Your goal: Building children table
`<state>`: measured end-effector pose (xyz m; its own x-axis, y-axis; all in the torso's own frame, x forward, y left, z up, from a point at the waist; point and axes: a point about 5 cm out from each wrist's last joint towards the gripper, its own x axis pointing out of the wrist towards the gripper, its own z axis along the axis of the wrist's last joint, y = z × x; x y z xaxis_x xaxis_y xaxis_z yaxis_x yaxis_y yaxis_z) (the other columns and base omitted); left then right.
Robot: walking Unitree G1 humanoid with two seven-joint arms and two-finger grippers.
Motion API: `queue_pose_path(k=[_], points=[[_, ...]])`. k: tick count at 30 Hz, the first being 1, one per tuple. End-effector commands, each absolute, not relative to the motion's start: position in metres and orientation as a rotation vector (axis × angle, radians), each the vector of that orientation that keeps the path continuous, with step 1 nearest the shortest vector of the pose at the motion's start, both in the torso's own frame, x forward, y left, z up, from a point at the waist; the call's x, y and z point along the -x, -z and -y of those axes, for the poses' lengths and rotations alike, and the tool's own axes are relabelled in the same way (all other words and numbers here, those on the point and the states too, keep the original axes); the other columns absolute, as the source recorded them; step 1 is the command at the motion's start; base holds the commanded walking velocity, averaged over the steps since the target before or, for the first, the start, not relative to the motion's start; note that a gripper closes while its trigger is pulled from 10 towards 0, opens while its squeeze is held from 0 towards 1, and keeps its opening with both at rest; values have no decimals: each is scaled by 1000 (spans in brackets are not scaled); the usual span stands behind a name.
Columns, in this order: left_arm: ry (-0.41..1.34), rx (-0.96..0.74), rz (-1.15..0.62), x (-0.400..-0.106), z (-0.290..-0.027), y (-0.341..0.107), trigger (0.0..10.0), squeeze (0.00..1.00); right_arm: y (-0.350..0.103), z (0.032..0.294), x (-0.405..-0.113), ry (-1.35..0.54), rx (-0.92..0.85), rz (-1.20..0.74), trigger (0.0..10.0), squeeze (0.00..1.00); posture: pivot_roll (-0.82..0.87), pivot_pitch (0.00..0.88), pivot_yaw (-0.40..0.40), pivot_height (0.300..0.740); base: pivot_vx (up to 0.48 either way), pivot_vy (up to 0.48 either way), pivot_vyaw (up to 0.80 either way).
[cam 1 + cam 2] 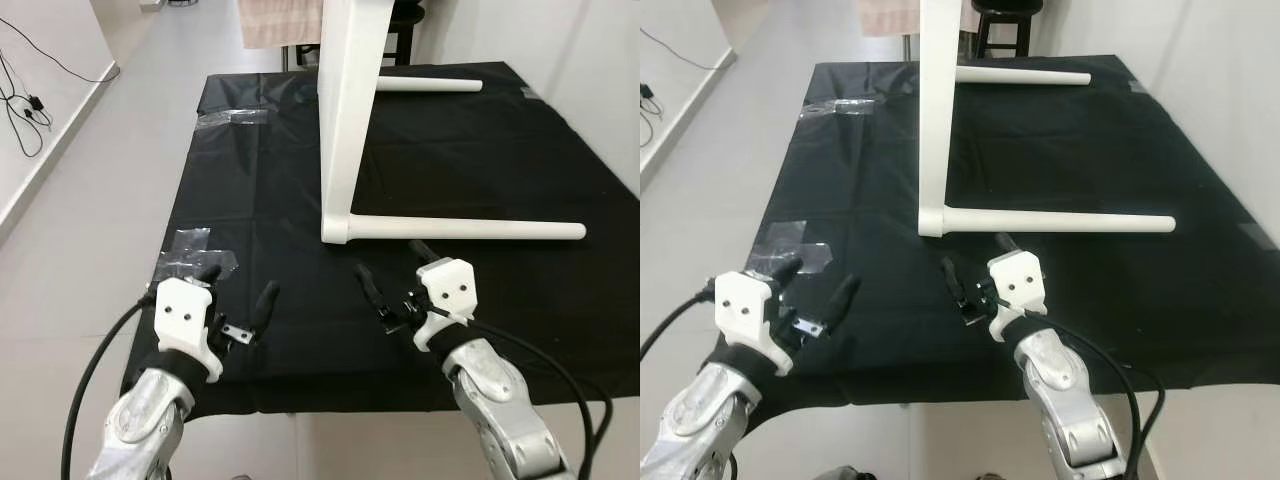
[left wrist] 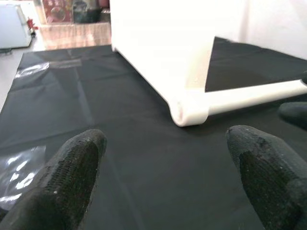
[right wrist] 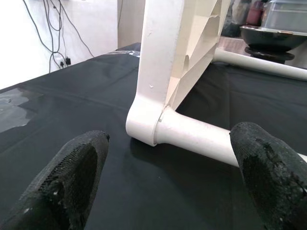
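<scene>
Overhead, table [image 1: 345, 120] on its side, both jaws wide.

You see even, bright indoor light across both head views, sharp throughout. Glare whitens the clear tape [image 1: 195, 252] on the black surface [image 1: 260, 180]. In the wrist views the near black fingertips [image 2: 72, 177] blur and the white tabletop [image 2: 168, 43] overexposes.

White table [image 1: 936, 120] on its side; both pincers open.
</scene>
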<state>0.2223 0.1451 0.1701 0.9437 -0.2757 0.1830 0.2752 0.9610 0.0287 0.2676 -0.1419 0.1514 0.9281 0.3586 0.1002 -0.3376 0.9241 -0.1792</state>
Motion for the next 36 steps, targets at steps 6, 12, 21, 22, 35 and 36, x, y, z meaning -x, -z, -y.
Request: queue_pose_path(k=[6,12,21,22,35,36], points=[[243,-14,161,-225,-144,-163,10000,0,-146,142,-267,-371,146,93,10000,0,-1,107,-28,740,0,-372,0],[237,-3,174,-226,-144,-162,10000,0,-146,142,-269,-377,147,93,10000,0,-4,108,-27,740,0,-464,0],[246,18,174,-227,-143,-162,10000,0,-145,143,-269,-377,143,92,10000,0,-5,110,-28,740,0,-396,0],[248,26,176,-227,-143,-163,10000,0,-146,143,-269,-377,143,91,10000,0,-5,110,-28,740,0,0,0],[253,34,175,-228,-141,-163,10000,0,-145,144,-270,-379,144,89,10000,0,-4,113,-34,740,0,0,0],[254,35,175,-228,-141,-163,10000,0,-145,144,-270,-379,145,89,10000,0,-4,113,-34,740,0,0,0]])
